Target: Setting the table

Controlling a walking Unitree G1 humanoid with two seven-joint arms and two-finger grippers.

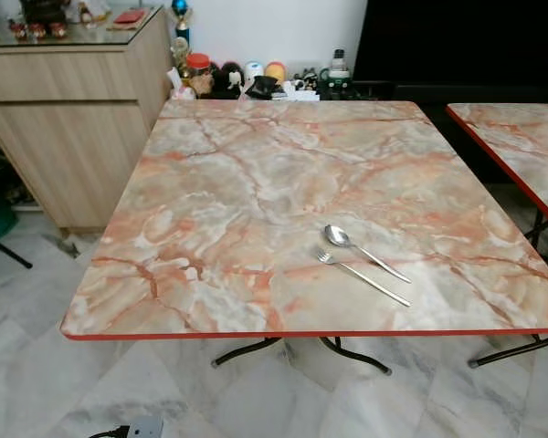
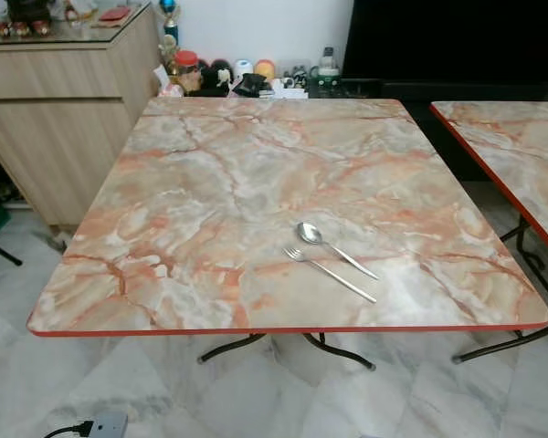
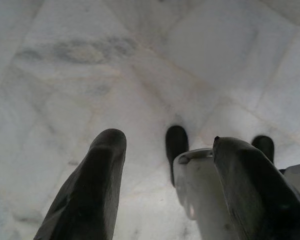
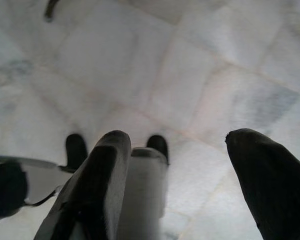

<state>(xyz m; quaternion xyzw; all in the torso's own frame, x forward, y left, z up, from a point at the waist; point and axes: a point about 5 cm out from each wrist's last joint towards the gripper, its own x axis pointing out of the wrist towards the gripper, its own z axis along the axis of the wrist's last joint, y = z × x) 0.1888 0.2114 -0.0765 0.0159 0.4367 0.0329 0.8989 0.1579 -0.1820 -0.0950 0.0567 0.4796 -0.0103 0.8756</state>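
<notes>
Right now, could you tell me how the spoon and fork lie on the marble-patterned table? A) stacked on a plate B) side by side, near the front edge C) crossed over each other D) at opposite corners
B: the spoon and fork lie side by side, roughly parallel, on the marble-patterned table toward its near, red-trimmed edge.

Before me stands a marble-patterned table [image 1: 237, 192] with a red rim. A spoon [image 1: 363, 251] and a fork [image 1: 361, 276] lie side by side near its front right. A wooden cabinet [image 1: 73, 119] stands left.
</notes>
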